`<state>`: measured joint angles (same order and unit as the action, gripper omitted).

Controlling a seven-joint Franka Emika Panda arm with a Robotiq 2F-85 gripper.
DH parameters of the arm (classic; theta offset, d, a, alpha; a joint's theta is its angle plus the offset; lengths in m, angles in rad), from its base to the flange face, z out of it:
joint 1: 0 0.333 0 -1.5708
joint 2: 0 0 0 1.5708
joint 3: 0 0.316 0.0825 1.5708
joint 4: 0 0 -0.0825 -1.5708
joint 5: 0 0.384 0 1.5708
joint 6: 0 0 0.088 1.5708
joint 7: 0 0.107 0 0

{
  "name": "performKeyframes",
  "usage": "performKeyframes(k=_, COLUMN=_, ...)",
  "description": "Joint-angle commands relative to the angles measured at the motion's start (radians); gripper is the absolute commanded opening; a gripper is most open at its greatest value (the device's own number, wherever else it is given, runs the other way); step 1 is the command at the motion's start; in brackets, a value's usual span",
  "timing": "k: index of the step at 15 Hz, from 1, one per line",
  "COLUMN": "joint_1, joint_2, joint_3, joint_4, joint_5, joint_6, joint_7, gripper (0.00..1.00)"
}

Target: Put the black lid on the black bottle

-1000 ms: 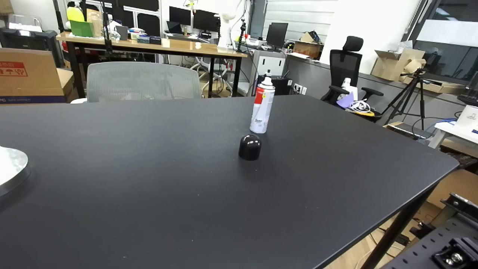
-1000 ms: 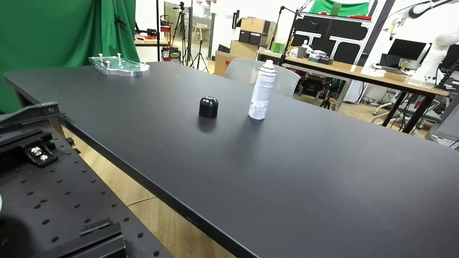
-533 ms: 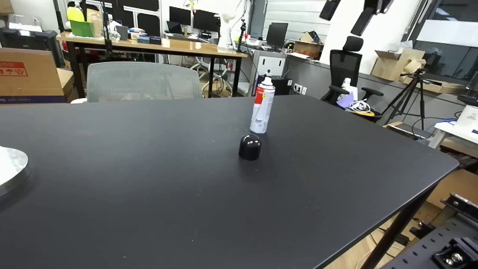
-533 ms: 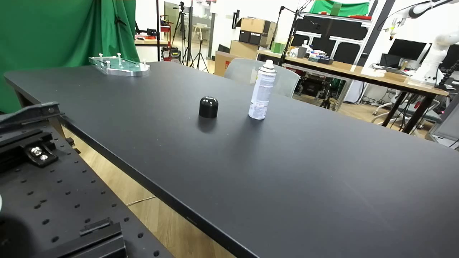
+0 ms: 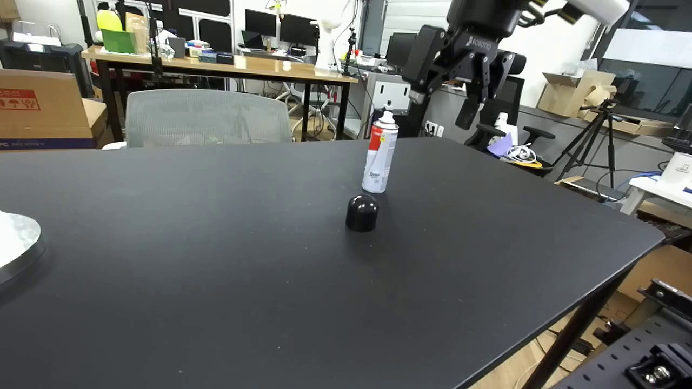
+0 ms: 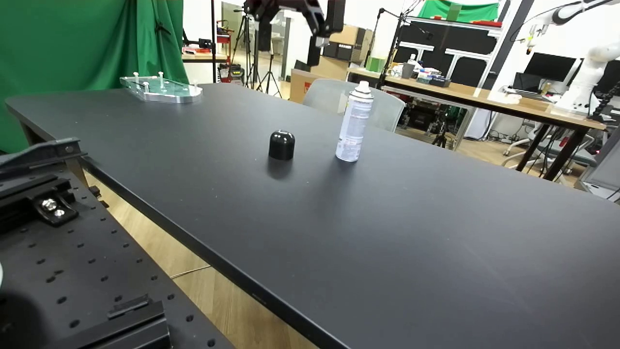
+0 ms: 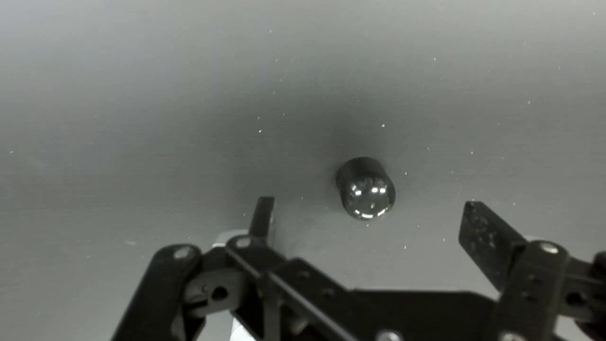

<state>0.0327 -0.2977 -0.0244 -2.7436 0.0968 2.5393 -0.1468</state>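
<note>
Bright, even indoor light fills both exterior views, bleaching the white wall (image 5: 557,51) almost blank; the dark surface (image 5: 216,281) carries a faint pale sheen, and soft, blurred-edged shadows spread at the base of the black lid (image 6: 281,146) and the bottle (image 6: 355,123). In the wrist view, tones flatten to a nearly colorless gray; small, hard glints dot the lid's dome, while the end effector (image 7: 369,201) appears dark and slightly soft in focus.
</note>
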Motion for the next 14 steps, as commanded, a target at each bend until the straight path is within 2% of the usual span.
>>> performKeyframes(k=1, joint_1=0.037, joint_2=0.112, joint_3=-0.006, joint_4=0.033, joint_5=-0.005, joint_6=0.014, joint_7=-0.108, gripper=1.0)
performKeyframes(k=2, joint_1=0.04, joint_2=0.131, joint_3=-0.003, joint_4=0.036, joint_5=-0.006, joint_6=0.033, joint_7=-0.128, gripper=1.0)
performKeyframes(k=3, joint_1=0.028, joint_2=0.084, joint_3=0.0, joint_4=0.008, joint_5=-0.001, joint_6=0.017, joint_7=-0.086, gripper=1.0)
performKeyframes(k=7, joint_1=0.035, joint_2=0.132, joint_3=0.003, joint_4=0.02, joint_5=0.0, joint_6=0.04, joint_7=-0.124, gripper=1.0)
performKeyframes(k=8, joint_1=0.023, joint_2=0.141, joint_3=0.012, joint_4=0.023, joint_5=-0.046, joint_6=0.054, joint_7=-0.099, gripper=1.0)
performKeyframes(k=14, joint_1=0.043, joint_2=0.316, joint_3=0.032, joint_4=0.078, joint_5=-0.071, joint_6=0.218, joint_7=-0.167, gripper=1.0)
